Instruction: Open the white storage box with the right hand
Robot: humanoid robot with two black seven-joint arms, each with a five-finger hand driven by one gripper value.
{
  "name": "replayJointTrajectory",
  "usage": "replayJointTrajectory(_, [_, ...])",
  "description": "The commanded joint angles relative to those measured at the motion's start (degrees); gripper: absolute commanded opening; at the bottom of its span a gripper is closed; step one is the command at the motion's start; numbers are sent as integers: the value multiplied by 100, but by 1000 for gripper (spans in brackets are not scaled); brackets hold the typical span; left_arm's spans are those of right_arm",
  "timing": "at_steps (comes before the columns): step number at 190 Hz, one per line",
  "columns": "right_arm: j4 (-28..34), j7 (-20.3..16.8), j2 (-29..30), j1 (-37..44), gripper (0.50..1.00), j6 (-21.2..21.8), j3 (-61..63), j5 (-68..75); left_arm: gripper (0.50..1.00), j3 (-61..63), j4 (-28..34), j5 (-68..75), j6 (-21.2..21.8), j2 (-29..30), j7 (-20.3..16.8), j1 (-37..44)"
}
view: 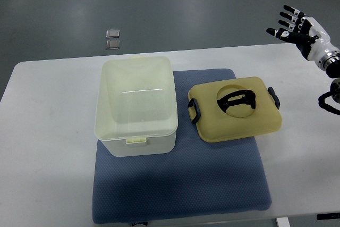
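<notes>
**1 box open, lid lying beside it**

1 white storage box (136, 104) stands on the left part of a blue mat (180, 184), which lies on a white table (48, 147). The box has no cover on it, and its pale inside is visible from above. A small latch tab shows on its near wall.

Just to the right of the box, also on the mat, lies the yellow lid (234, 108), flat and turned a little. It has 1 round recess in the middle with a black handle (237, 101) folded inside it, and 2 black clips, 1 at its left edge and 1 at its right edge. The lid and the box are close, but they do not touch.

The right hand (297, 27) is raised at the upper right corner, well apart from the lid and the box. Its fingers are spread and released, and they grasp nothing.

On the grey floor beyond the table, 2 small square plates (112, 39) lie together.
</notes>
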Motion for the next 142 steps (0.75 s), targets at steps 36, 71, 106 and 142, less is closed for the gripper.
replayJointTrajectory(36, [21, -1, -4, -17, 924, 116, 5, 1219, 1000, 0, -18, 0, 0, 0, 0, 0])
replayJointTrajectory(71, [21, 16, 22, -140, 930, 476, -4, 1201, 1000, 0, -10, 0, 0, 0, 0, 0])
replayJointTrajectory(106, [21, 34, 198, -237, 930, 485, -4, 1140, 1000, 0, -1, 0, 0, 0, 0, 0])
replayJointTrajectory(142, [21, 34, 225, -325, 930, 512, -13, 1140, 1000, 0, 8, 0, 0, 0, 0, 0])
